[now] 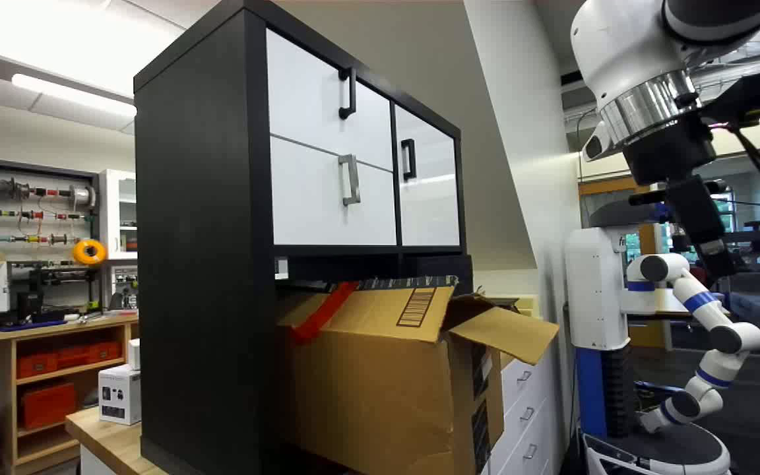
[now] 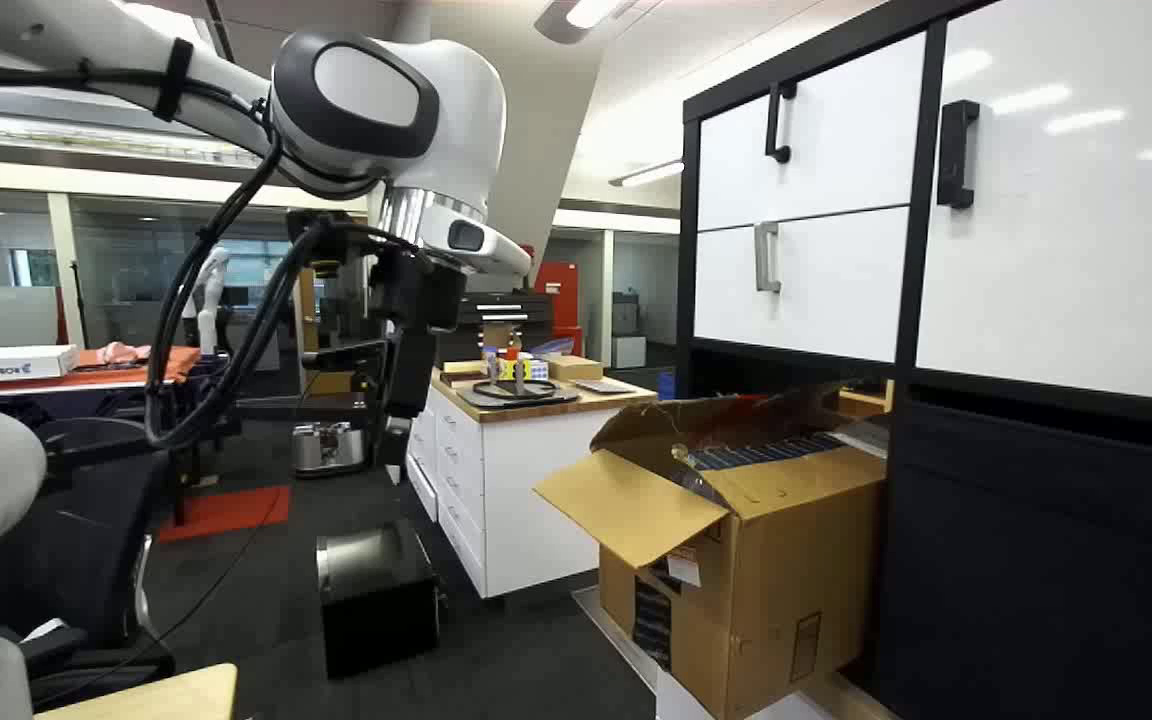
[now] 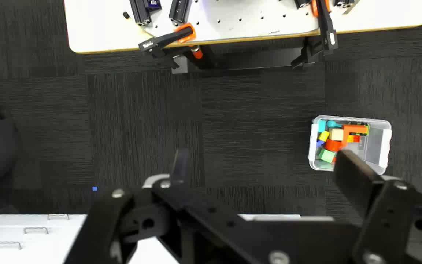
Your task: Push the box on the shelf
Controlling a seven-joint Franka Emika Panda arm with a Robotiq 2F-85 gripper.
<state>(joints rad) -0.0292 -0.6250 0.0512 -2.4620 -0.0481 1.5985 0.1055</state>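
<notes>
The box (image 1: 367,389) is a large brown carton with loose, open top flaps and red tape. It also shows in an exterior view (image 2: 806,580) with a small label near its flap. It sits partly in the lower compartment of the shelf (image 1: 195,231) and juts out of its front. The shelf is a tall black cabinet with white fronts and also shows in an exterior view (image 2: 1046,560). My gripper (image 1: 716,260) hangs pointing down in front of the shelf, apart from the box. In the wrist view the gripper (image 3: 266,172) has its fingers wide apart with nothing between them. Box and shelf are out of the wrist view.
A white drawer cabinet (image 2: 536,510) stands beyond the box. A black bin (image 2: 381,600) is on the floor. Another robot (image 1: 598,290) stands behind my arm. A clear tub of coloured blocks (image 3: 374,146) and a clamped tabletop (image 3: 104,33) lie below the wrist.
</notes>
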